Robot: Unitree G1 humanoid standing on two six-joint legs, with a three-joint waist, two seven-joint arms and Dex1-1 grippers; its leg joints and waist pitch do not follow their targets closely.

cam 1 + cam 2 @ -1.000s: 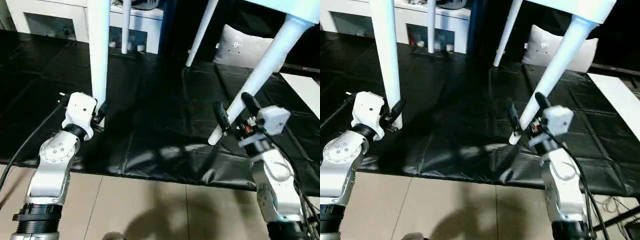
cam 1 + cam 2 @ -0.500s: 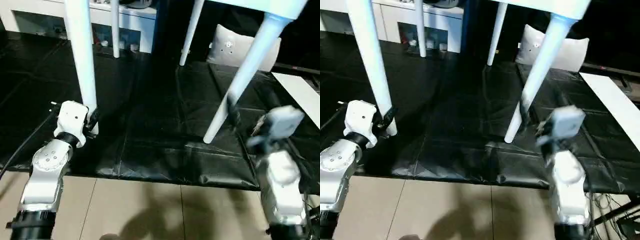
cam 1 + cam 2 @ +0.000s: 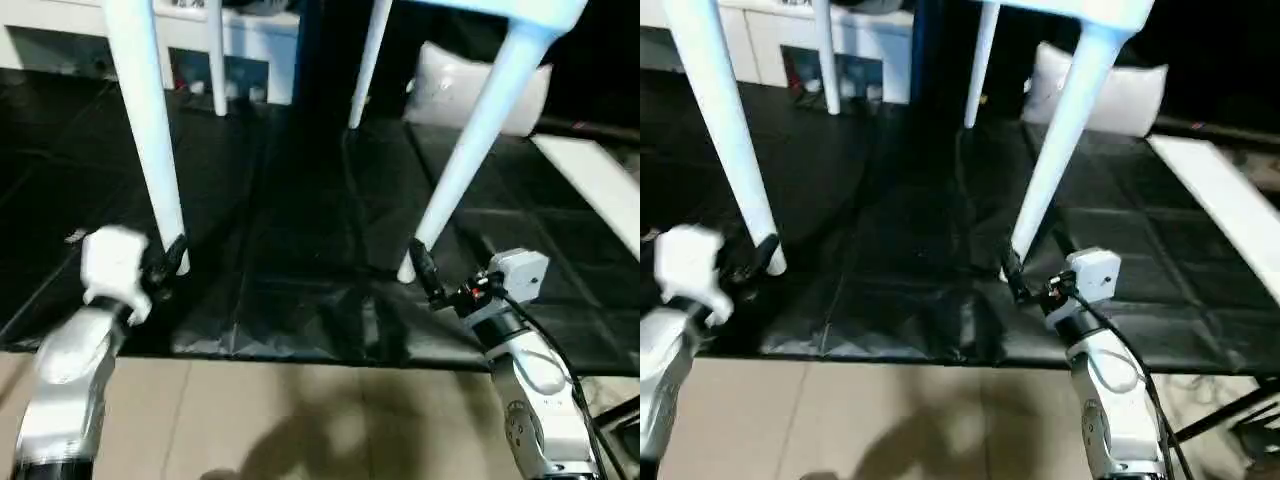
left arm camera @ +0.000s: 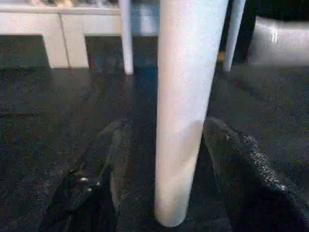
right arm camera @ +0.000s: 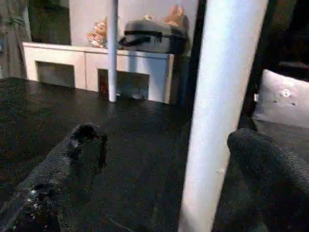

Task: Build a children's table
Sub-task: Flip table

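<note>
A black, creased floor mat point(image 3: 300, 200) is spread over pale flooring, with a white cabinet point(image 3: 60, 45) and a pale grey cushion point(image 3: 470, 90) set along its far edge. The children's table point(image 3: 1080, 12) is seen standing upright on the mat, its four tapered legs reaching down from the white top at the upper edge of the head views. The near left leg point(image 3: 150, 140) is flanked by the left gripper point(image 4: 166, 164), whose two black fingers point(image 4: 108, 164) are held apart on either side of the leg's lower end; a narrow gap is visible on each side, so nothing is gripped. The near right leg point(image 3: 1055, 135) slants down to the mat, and the right gripper point(image 5: 164, 159) is held wide open around its foot, one finger well clear and the other close beside the leg. The two far legs point(image 3: 213, 55) are planted near the cabinet.
</note>
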